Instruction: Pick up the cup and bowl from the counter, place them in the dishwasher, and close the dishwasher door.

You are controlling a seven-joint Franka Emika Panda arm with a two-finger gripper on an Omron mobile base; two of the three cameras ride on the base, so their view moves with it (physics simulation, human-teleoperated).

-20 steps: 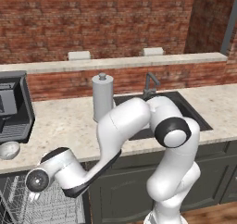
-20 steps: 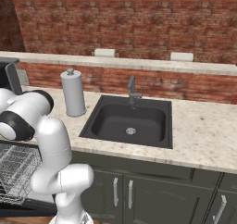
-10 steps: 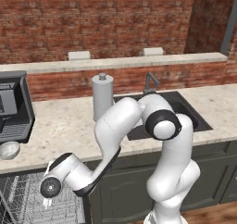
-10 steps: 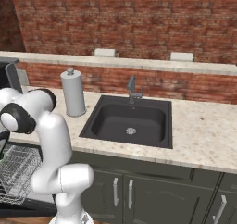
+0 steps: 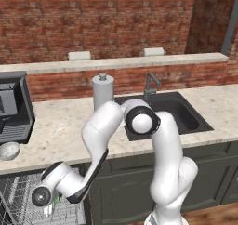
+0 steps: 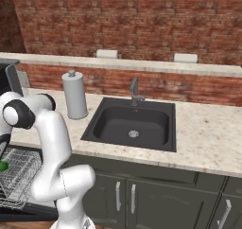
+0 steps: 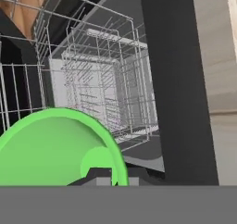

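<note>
Our arm folds down past the front edge of the bench [image 5: 69, 140], its hand [image 5: 49, 209] hanging low over the dishwasher's white wire rack [image 5: 21, 198]. The hand is clenched on the green cup [image 7: 55, 149], whose rim fills the lower left of our hand view. The bowl [image 5: 8, 150] sits at the bench's front left edge, beside the coffee machine [image 5: 14, 108].
</note>
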